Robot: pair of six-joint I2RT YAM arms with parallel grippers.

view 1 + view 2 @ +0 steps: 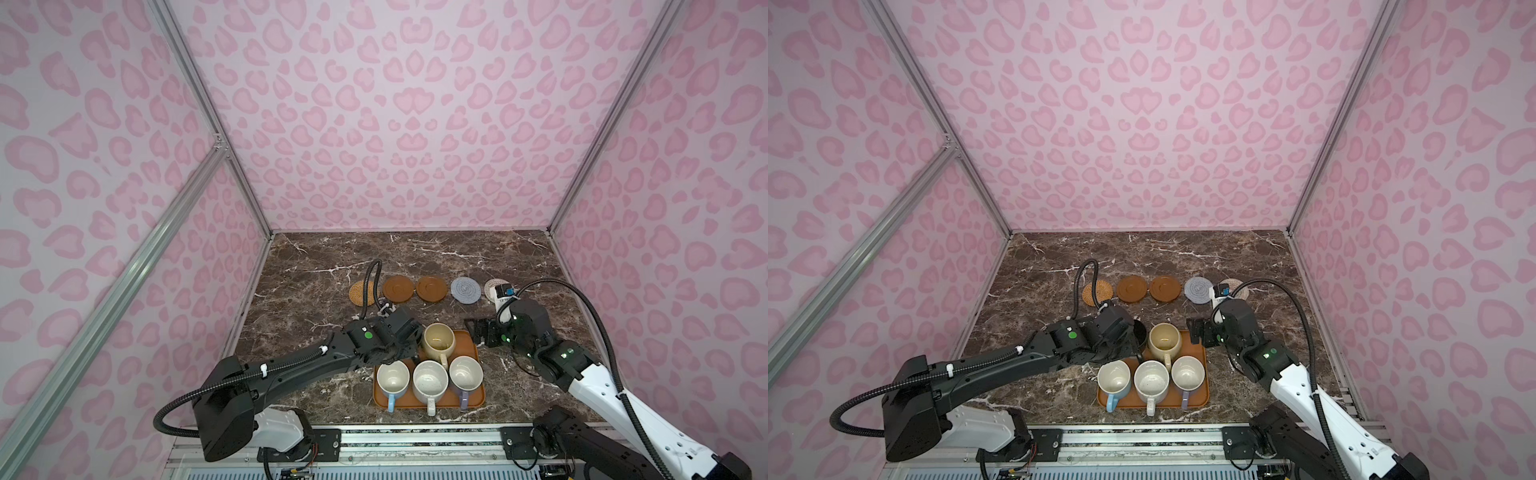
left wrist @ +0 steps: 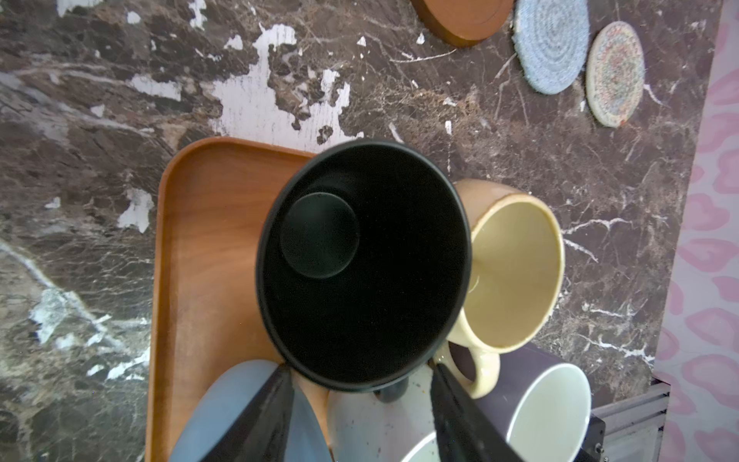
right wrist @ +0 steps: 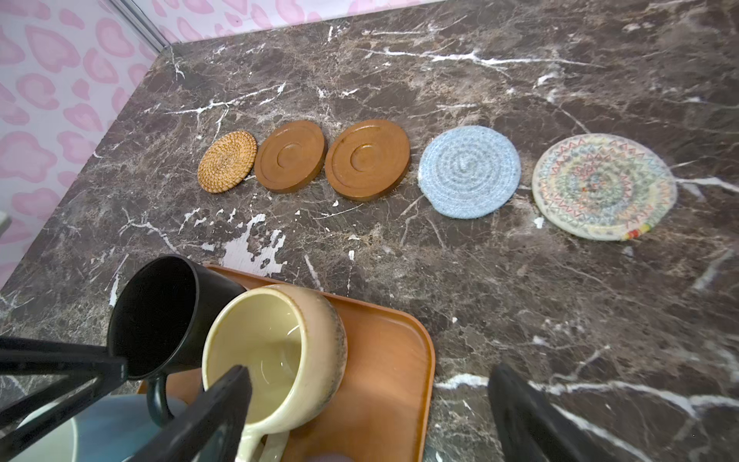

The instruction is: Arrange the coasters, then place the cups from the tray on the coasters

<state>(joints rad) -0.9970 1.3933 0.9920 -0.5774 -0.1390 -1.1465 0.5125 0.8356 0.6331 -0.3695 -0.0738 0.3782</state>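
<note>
Our left gripper [image 2: 360, 366] has its fingers [image 2: 268, 412] partway closed astride the handle [image 2: 394, 391] of the black mug [image 2: 360, 260], with the tips at its rim; we cannot tell whether they grip. The mug is at a corner of the tray [image 2: 200, 240], just beside the cream-yellow mug [image 2: 516, 272]. Our right gripper [image 3: 370, 374] is spread wide and holds nothing, one finger [image 3: 208, 416] above the cream-yellow mug. The five coasters [image 3: 367, 160] lie in a row beyond both grippers.

The dark marble table [image 1: 316, 286] carries, in a row across its middle, a rattan coaster [image 3: 227, 161], a wooden coaster [image 3: 290, 157], a second wooden coaster [image 3: 367, 159], a blue knitted coaster [image 3: 469, 172] and a beige knitted coaster [image 3: 604, 186]. The orange-brown tray [image 3: 384, 360] lies nearer the front edge, apart from the row.
</note>
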